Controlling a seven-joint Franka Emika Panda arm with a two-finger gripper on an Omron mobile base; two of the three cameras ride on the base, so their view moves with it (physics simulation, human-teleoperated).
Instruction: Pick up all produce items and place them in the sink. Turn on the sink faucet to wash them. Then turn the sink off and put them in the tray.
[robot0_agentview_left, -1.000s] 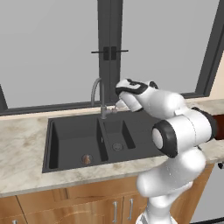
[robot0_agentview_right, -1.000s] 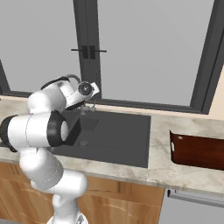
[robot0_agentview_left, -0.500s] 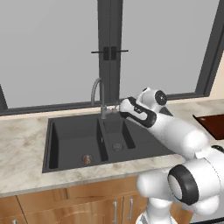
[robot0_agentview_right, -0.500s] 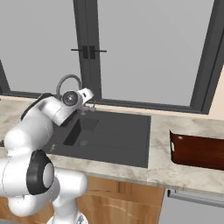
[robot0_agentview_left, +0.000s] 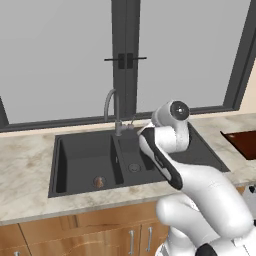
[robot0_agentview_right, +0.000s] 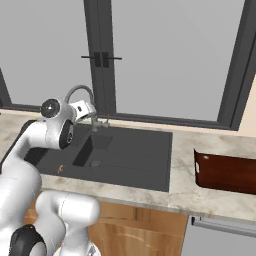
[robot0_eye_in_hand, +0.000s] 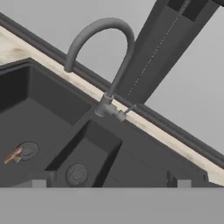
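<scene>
The gripper (robot0_eye_in_hand: 109, 183) stands wide and empty above the sink (robot0_eye_in_hand: 131, 148), facing the faucet (robot0_eye_in_hand: 107, 57). Coming in off-line, a finger could slide past the thin lever (robot0_eye_in_hand: 124, 113), leaving the water off. 1 produce lump (robot0_eye_in_hand: 12, 155) lies in the large basin, well off to the side.

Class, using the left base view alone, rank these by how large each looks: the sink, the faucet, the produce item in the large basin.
1. The sink, by far the widest.
2. The faucet, slim but tall.
3. The produce item, a small lump near the drain.
</scene>
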